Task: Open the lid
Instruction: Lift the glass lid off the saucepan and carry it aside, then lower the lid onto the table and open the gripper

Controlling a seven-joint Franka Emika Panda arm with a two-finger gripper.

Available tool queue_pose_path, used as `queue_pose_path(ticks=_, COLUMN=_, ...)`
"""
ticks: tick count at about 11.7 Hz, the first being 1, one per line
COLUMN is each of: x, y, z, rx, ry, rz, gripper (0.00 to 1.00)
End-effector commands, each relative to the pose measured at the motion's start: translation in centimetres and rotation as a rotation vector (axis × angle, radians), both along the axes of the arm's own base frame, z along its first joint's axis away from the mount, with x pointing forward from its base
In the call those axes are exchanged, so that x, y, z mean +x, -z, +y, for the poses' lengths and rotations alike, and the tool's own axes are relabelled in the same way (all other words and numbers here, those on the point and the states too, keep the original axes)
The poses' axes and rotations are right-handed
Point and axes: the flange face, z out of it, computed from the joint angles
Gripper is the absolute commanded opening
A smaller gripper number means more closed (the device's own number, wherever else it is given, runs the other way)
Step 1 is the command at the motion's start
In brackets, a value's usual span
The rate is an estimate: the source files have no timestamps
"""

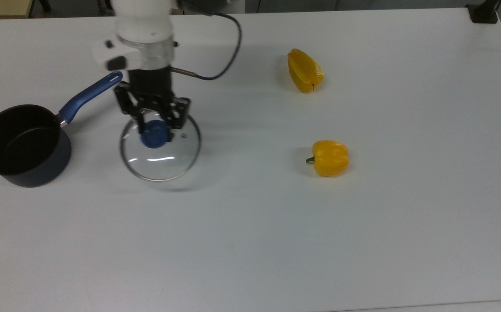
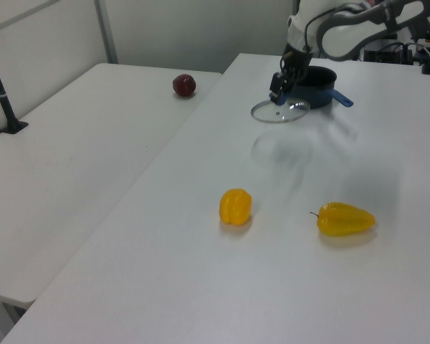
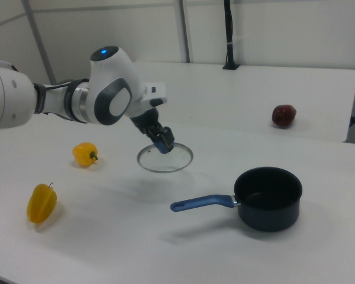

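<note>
The tool [image 1: 155,123] is clamped on the blue knob [image 1: 153,134] of the lid [image 1: 160,149], which hangs below it clear of the open saucepan [image 1: 18,145]; judged next step: lower to the surface [image 1: 276,225] and release.

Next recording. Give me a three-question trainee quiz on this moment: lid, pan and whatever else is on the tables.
1. True or false: the lid rests on the saucepan.
2. What is the gripper shut on? A) the saucepan's handle B) the lid's blue knob C) a pepper
3. How many yellow peppers lie on the table, and what lies on the neighbouring table in the left view?

Key
1. False: it hangs in the air beside the open, empty saucepan.
2. B
3. Two, a long pepper and a round pepper; a dark red fruit.
</note>
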Motion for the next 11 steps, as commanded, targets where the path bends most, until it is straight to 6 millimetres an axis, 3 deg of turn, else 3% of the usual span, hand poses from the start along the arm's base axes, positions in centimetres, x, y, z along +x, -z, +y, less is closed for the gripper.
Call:
queue_pose_path(ticks=1, x=0.0, y=2.2, z=6.4, rx=-0.025, ry=-0.102, rz=-0.005, gripper=0.31)
queue_pose_path(ticks=4, x=1.1, y=5.6, z=10.2, rx=-0.048, ry=-0.188, rz=-0.078, gripper=0.31)
queue_pose_path(ticks=6, x=1.5, y=7.6, z=10.7, rx=-0.055, ry=-0.206, rz=-0.096, gripper=0.31)
queue_pose_path(ticks=10, x=1.1, y=9.4, z=11.6, rx=-0.048, ry=-0.202, rz=-0.066, gripper=0.37)
queue_pose_path(ticks=11, x=1.0, y=9.5, z=11.7, rx=-0.039, ry=-0.181, rz=-0.064, gripper=0.78)
